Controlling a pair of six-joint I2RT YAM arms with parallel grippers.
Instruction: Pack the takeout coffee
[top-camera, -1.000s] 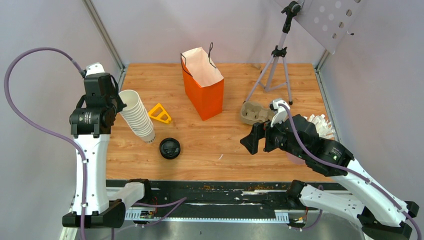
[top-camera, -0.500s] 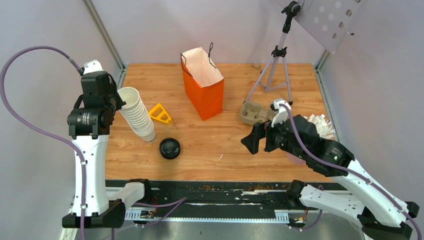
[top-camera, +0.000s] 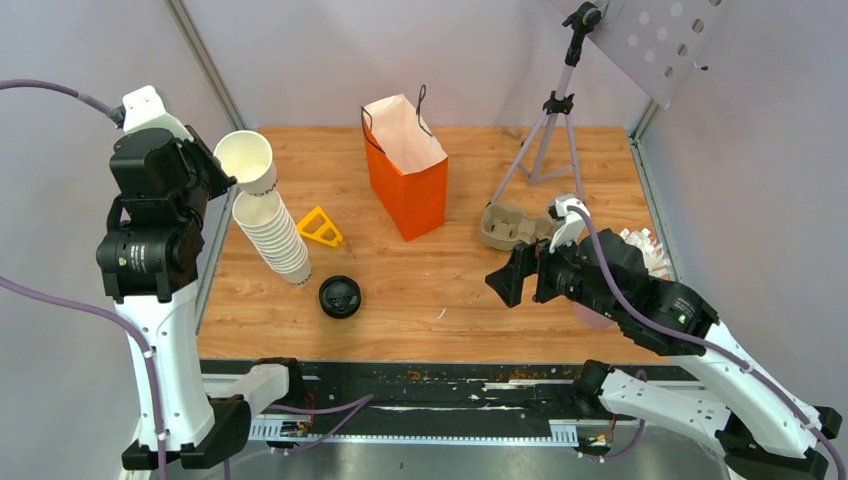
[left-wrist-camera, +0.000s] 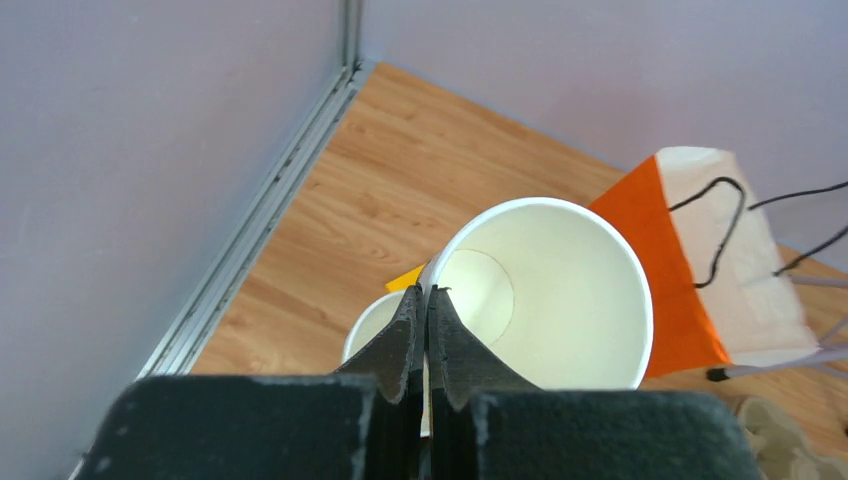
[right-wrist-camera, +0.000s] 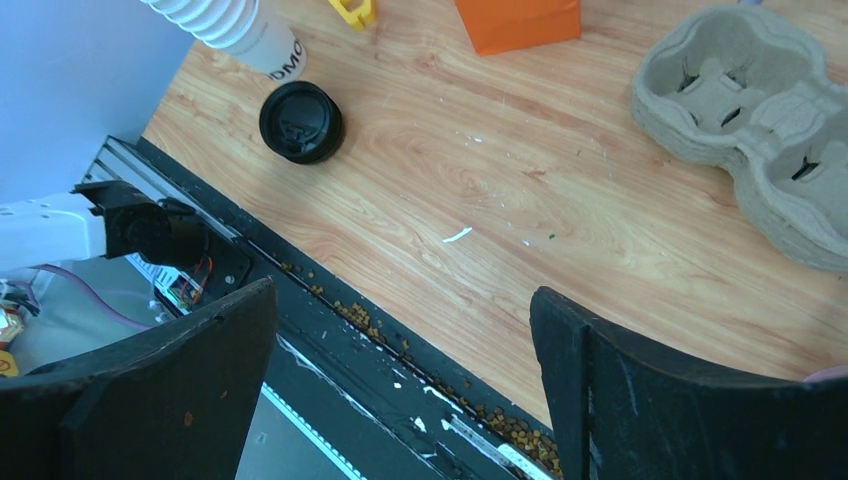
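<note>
Over wooden table (top-camera: 450, 290), left pincer (left-wrist-camera: 427, 296) clamps rim of lidless cup (left-wrist-camera: 570, 290), right pincer (right-wrist-camera: 400, 300) gapes; cup stack (right-wrist-camera: 225, 22) reads "DMO".

— What does the counter (top-camera: 450, 270) look like?
— Light wood, with walls on three sides. An orange paper bag (top-camera: 405, 165) stands open toward the far middle.

— And to the left of the bag?
— A small yellow triangular piece (top-camera: 319, 227) lies flat, just beside a stack of white cups (top-camera: 275, 238) standing near the left edge. A round black lid (top-camera: 340, 296) sits close to the stack's foot, on the near side.

— Anything on the bare wood?
— One white scrap (top-camera: 440, 314), to the right of the lid.

— And the right half?
— A grey pulp cup carrier (top-camera: 508, 227) lies flat, wells up. Behind it, a tripod (top-camera: 548, 135) stands toward the far right corner. At the right edge there's a clump of white pieces (top-camera: 645, 250), partly hidden; I can't tell what they are.
</note>
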